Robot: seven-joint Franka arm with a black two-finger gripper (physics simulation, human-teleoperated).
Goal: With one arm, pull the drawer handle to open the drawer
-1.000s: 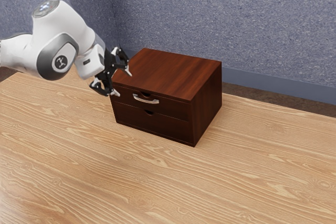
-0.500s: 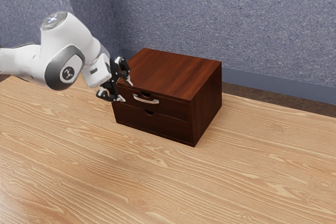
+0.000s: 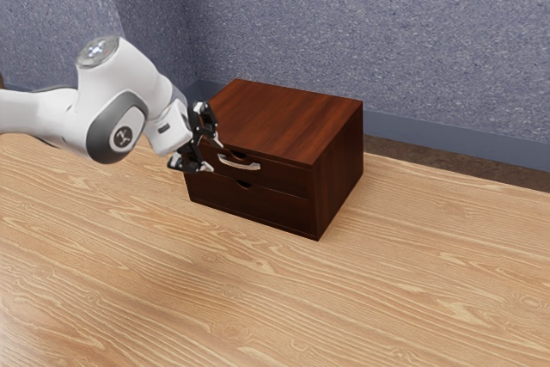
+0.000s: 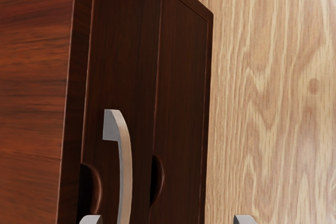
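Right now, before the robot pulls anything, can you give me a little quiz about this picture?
1. True or false: both drawers of the wooden cabinet are shut.
2. Which drawer carries the silver handle? A: upper. B: lower.
3. Fill in: the gripper beside the handle is ___, gripping nothing.

Key: 1 true. 2 A, the upper drawer. 3 open.

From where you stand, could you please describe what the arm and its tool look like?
The arm has glossy white rounded shells with grey bands at the joints, a grey round cap on one joint and a dark grey disc bearing a small white mark. The tool is black, with pale grey fingertips.
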